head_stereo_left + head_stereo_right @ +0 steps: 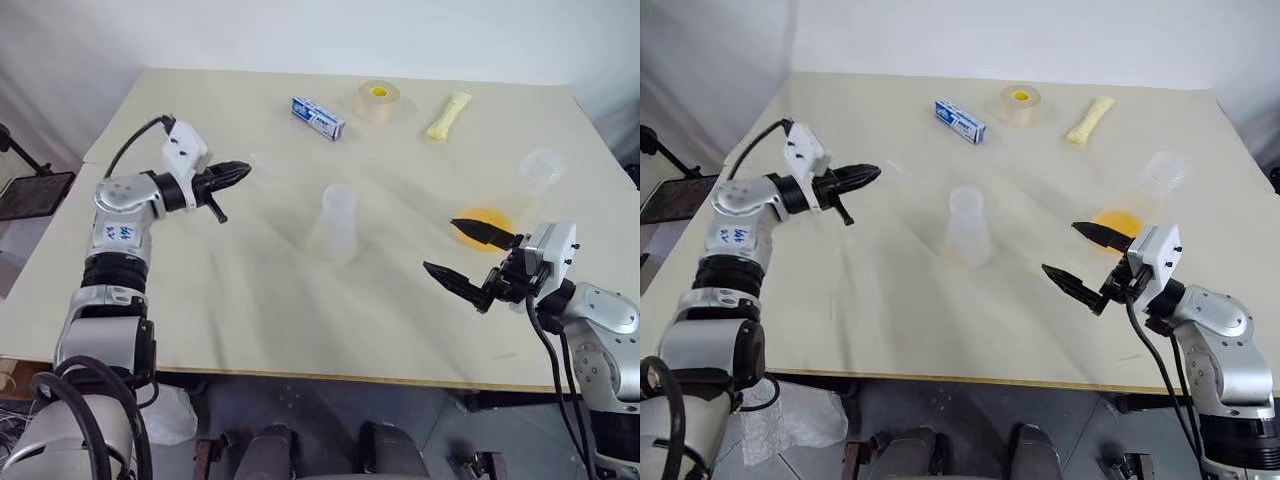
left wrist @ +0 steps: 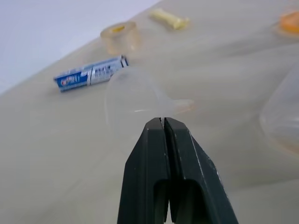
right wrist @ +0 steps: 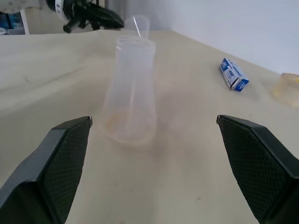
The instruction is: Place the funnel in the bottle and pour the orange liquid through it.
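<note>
Beige table, white wall, grey floor

funnel: clear
bottle: clear, faint orange tint at base
orange liquid: orange-yellow
box: blue and white
tape roll: translucent, yellow core

- The blue and white box on the table bears print along its side; the letters are too blurred to read
- A small blue mark sits on the white shell of the left arm; it cannot be made out
- No other text, number or sign can be read
</note>
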